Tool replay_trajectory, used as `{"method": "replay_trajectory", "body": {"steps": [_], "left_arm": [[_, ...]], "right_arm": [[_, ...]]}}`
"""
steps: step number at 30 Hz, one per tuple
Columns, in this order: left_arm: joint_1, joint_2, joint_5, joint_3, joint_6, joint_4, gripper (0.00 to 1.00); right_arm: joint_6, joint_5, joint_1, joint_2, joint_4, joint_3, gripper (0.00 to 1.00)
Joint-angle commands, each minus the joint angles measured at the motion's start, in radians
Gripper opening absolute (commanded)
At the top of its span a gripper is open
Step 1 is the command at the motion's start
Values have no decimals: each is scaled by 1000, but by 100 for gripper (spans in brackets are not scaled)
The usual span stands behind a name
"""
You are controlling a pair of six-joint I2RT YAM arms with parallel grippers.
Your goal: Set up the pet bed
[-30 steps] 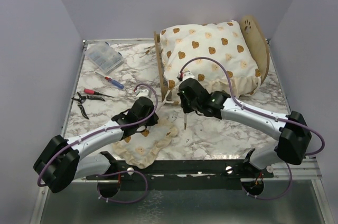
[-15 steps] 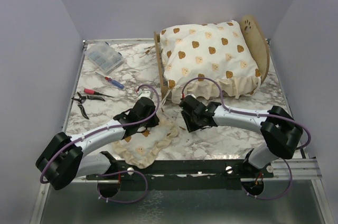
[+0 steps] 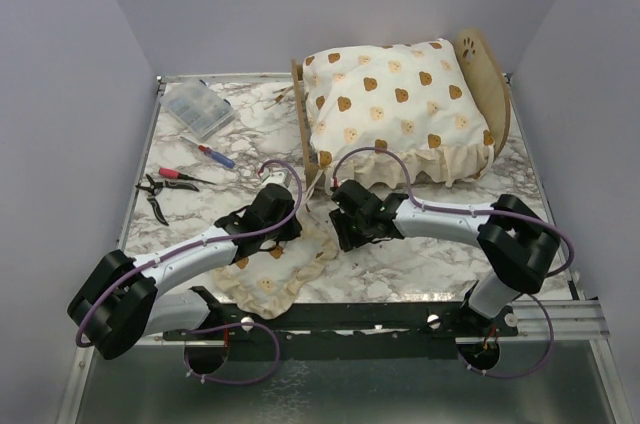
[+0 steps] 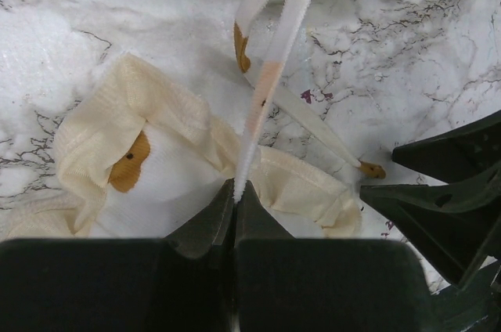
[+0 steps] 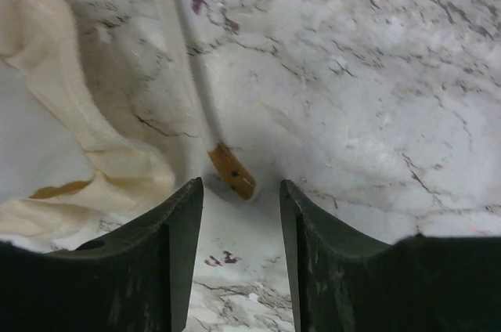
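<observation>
Top external view sets the pet bed (image 3: 487, 69) just ahead of the right gripper (image 3: 345, 234), the ruffled cushion (image 3: 390, 104) heaped on it; likely light, stiff plywood, best taken by a board edge. Wrist views show the small pillow (image 4: 117, 152) beneath the left gripper (image 4: 235, 195), which pinches a fabric tie (image 4: 270, 73), and the right gripper spread around another tie's brown tip (image 5: 231, 171).
</observation>
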Motion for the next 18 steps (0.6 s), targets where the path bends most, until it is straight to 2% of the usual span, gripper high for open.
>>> {"method": "replay_trajectory", "body": {"steps": [1, 2, 5, 7, 10, 15, 18], "left_arm": [[2, 5, 18, 2, 9, 2, 0], [2, 7, 18, 2, 10, 1, 0], [1, 10, 19, 5, 12, 1, 0], [1, 6, 16, 5, 14, 1, 0], [1, -2, 10, 8, 28, 1, 7], [2, -7, 32, 52, 107, 1, 36], [2, -10, 38, 97, 148, -7, 50]], "right_arm": [[-20, -44, 10, 48, 18, 10, 44], [-19, -43, 10, 55, 12, 6, 40], [-17, 12, 10, 50, -29, -8, 12], [-20, 55, 10, 13, -59, -24, 1], [-26, 92, 10, -77, -106, -44, 1], [-47, 40, 10, -224, -126, -62, 1], [-57, 34, 10, -284, -129, -67, 1]]}}
